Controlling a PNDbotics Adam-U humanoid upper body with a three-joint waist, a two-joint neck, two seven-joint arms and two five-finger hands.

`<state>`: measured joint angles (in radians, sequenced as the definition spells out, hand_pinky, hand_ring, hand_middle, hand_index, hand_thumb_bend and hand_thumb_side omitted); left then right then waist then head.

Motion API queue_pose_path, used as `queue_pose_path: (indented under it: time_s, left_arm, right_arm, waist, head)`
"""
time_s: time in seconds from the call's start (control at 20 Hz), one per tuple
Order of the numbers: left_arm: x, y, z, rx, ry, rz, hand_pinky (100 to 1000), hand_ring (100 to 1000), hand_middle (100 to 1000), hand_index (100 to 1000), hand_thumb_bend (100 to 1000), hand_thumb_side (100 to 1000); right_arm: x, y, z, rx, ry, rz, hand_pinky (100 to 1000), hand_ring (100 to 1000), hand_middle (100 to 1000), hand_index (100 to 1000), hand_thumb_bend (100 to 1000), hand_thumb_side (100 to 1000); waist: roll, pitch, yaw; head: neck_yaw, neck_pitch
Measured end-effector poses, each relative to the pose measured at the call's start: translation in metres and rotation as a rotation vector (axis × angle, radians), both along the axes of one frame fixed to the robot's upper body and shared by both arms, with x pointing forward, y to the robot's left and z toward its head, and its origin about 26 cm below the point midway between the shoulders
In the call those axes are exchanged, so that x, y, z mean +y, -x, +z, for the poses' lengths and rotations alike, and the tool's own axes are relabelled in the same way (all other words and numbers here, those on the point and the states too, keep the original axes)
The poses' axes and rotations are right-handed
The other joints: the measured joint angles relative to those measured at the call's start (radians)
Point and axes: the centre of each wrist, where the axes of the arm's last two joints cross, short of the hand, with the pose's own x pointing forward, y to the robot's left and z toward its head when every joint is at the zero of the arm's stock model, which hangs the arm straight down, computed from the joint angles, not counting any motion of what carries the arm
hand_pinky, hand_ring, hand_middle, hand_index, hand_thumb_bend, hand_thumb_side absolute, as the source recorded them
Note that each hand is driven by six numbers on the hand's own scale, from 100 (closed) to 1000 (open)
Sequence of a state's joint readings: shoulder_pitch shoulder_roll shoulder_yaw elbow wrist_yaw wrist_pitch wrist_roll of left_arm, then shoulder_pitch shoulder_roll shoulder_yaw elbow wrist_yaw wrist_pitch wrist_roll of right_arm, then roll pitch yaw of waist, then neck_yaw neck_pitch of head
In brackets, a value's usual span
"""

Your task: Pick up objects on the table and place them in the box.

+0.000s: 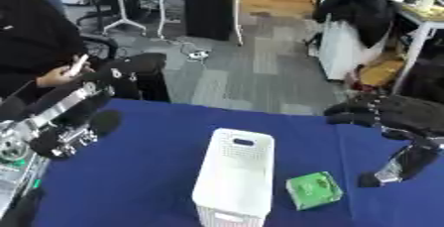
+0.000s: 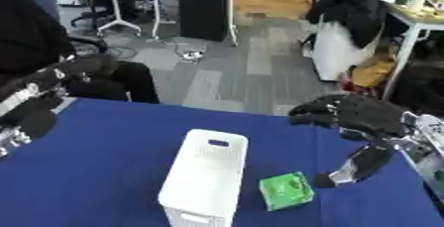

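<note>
Biggest thing first: the blue table [image 1: 138, 181] runs wide under both your arms, and its far edge lies just beyond your right hand, with open floor past it, so keep any sweep short on that side.

Next, the white box [image 1: 234, 174], tall, perforated, standing upright in the middle, off to the left of your right hand and well right of your left hand. Its top is open, and the small slot is a handle hole in its end wall. It looks like thin plastic, light, easy to tip if you bump its wall.

Now the green object [image 2: 287, 190], a small squarish packet lying flat on the cloth, just left of your right hand and just beside the box's right wall, apart from both. I'd judge it light and a bit soft or crinkly, maybe slick on its faces. Take it across its two opposite edges, coming from above, since the box crowds its left side.

Your right hand [image 2: 360, 164] hangs well above the table, fingers spread open and pointing about level, holding nothing. There's clear cloth between it and the packet.

Your left hand [image 1: 74, 139] sits raised at the table's left edge; I can't tell how its fingers stand. Plenty of bare cloth lies between it and the box.
</note>
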<state>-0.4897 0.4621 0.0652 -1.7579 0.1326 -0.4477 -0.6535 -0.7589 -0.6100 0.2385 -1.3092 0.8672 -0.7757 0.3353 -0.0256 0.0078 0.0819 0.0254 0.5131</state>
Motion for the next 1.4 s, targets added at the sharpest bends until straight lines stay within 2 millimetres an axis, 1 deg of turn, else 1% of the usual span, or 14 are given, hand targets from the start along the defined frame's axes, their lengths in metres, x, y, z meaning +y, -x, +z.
queue_pose_path:
  time_s: [0.3,0.55,1.0,1.2,1.4]
  left_arm:
    - [-0.001,0.0,0.001,0.0,-0.001,-0.004,995,1000,1000,1000,100,878]
    - [-0.003,-0.001,0.002,0.0,0.0,-0.011,995,1000,1000,1000,100,878]
    - [-0.005,-0.002,0.004,0.002,-0.002,-0.02,995,1000,1000,1000,100,876]
    - [-0.007,-0.002,0.004,0.002,0.003,-0.025,995,1000,1000,1000,100,876]
    - [-0.007,-0.002,0.006,-0.001,0.002,-0.027,995,1000,1000,1000,100,876]
  right_arm:
    - [-0.002,-0.011,-0.012,0.02,0.018,-0.011,845,864,902,944,708,1000]
    - [-0.002,-0.017,-0.025,0.047,0.035,-0.021,841,859,899,946,705,1000]
    - [-0.012,-0.022,-0.041,0.092,0.072,-0.065,840,856,894,946,701,1000]
    - [-0.012,-0.024,-0.046,0.104,0.079,-0.073,839,854,893,946,695,1000]
    - [-0.014,-0.024,-0.049,0.107,0.088,-0.077,839,854,893,947,691,1000]
  waist:
    - [-0.001,0.003,0.005]
    - [-0.001,0.006,0.012]
    - [-0.005,0.007,0.019]
    - [-0.005,0.007,0.02]
    - [-0.005,0.007,0.021]
  head:
    - [0.0,0.0]
    - [0.0,-0.01]
    - [0.002,-0.01]
    - [0.006,-0.011]
    - [0.01,-0.021]
